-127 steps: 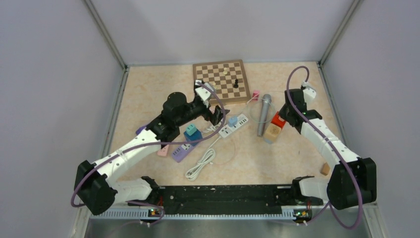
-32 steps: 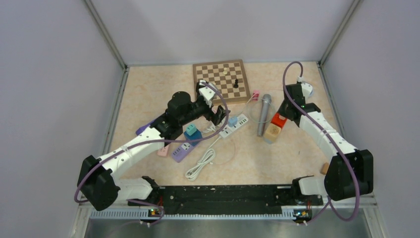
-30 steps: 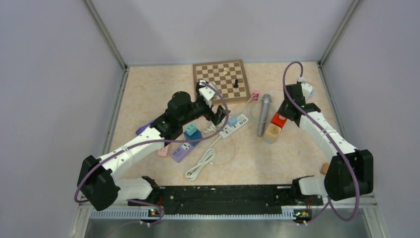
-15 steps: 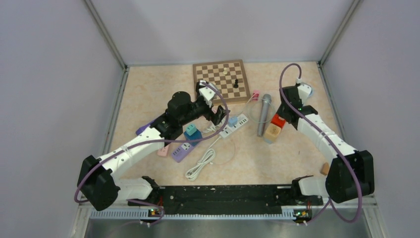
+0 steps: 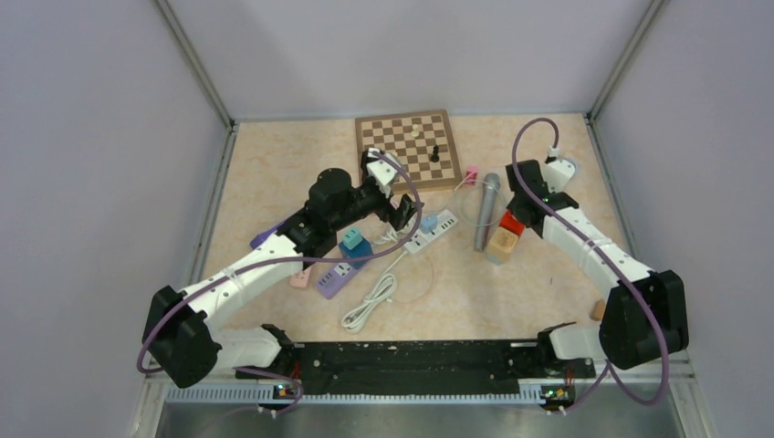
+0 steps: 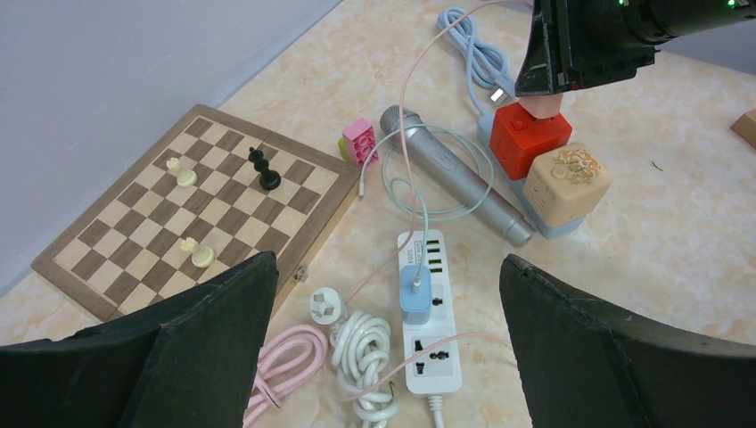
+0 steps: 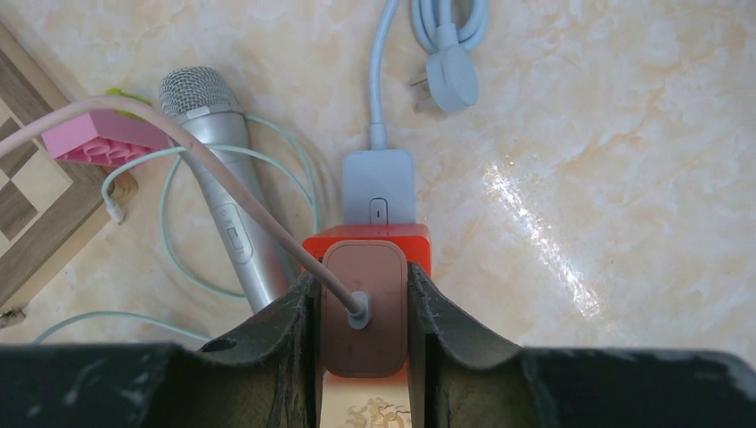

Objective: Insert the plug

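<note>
Sitting inside right pincer (image 7: pixel 363 285): pink plug (image 7: pixel 364 316)

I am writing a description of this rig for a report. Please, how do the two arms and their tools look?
The left arm and the right arm have white shells with black joints. A purple cable loops loosely along each. The left tool and the right tool each have two matte black fingers, broad at the root and tapering.
</note>
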Available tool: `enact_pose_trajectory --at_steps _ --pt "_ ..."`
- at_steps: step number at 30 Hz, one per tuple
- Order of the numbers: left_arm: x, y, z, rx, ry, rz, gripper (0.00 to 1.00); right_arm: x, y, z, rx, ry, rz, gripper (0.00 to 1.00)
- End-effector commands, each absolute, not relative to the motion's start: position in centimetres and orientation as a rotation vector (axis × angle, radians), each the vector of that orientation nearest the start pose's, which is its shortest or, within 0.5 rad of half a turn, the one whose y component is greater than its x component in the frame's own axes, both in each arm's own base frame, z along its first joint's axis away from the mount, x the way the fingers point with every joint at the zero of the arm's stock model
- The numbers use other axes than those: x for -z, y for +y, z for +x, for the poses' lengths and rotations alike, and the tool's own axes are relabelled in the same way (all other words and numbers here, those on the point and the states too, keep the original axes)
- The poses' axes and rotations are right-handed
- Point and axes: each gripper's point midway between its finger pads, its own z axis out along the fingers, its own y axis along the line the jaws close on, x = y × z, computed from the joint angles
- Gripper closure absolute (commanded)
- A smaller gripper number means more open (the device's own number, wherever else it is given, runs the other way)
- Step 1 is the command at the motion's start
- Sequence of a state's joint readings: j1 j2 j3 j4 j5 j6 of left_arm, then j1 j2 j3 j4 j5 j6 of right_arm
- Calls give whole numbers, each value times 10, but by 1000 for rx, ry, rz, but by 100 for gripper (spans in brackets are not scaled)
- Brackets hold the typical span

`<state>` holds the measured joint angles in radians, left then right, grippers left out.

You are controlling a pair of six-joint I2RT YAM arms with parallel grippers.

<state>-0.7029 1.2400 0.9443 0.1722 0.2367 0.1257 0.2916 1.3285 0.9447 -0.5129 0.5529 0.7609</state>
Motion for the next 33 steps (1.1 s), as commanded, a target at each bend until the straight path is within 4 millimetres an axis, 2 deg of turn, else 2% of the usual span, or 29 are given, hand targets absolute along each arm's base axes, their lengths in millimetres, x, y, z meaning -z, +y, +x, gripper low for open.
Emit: enact_pose_trajectory --at_steps 1,7,15,25,33 --pt "-297 -304 306 619 1452 832 1 -86 35 296 299 2356 723 100" --pt "-295 -303 305 616 1454 835 1 -71 30 282 391 2336 707 100" --pt "-294 -302 305 605 1455 846 1 -49 34 262 457 2373 628 100" --pt "-292 -300 304 601 1456 848 1 6 40 223 423 2494 689 100" --pt "-290 -296 302 593 1459 843 1 15 45 219 433 2565 640 100"
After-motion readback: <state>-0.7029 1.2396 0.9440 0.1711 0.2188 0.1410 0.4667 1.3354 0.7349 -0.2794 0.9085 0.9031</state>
